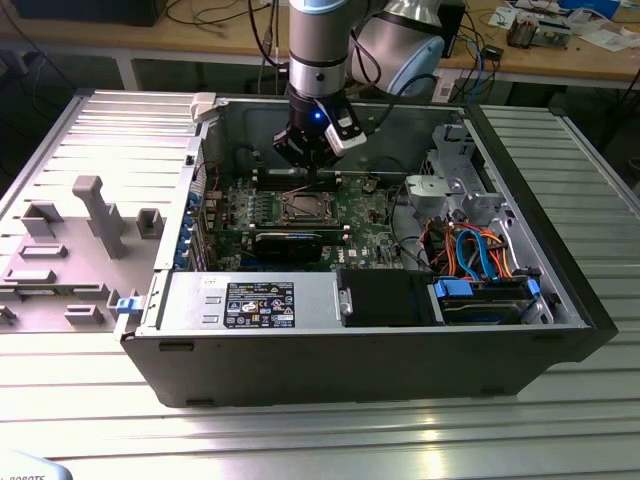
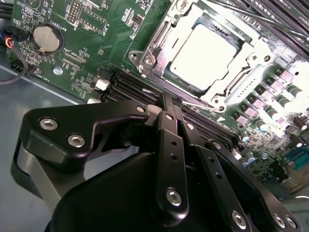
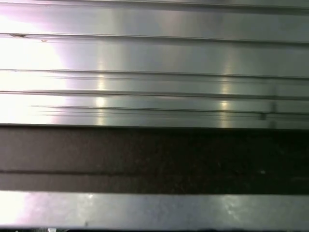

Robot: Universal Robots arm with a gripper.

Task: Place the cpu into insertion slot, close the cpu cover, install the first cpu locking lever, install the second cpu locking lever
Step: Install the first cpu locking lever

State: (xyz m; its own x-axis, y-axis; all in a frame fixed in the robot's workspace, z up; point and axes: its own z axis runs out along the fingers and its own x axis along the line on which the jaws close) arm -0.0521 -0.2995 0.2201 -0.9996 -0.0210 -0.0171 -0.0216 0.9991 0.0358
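cpu seated in insertion slot | cpu cover down over it | jaws together, empty, gripper just beside slot's lever edge | levers: latching cannot tell

The socket on the motherboard holds a CPU with the cover down over it. The gripper hangs just behind it, its fingers closed together over the memory slots. To the exterior view's right of the socket rise a drive cage and cables; in front of it stands the power supply; case walls ring it.
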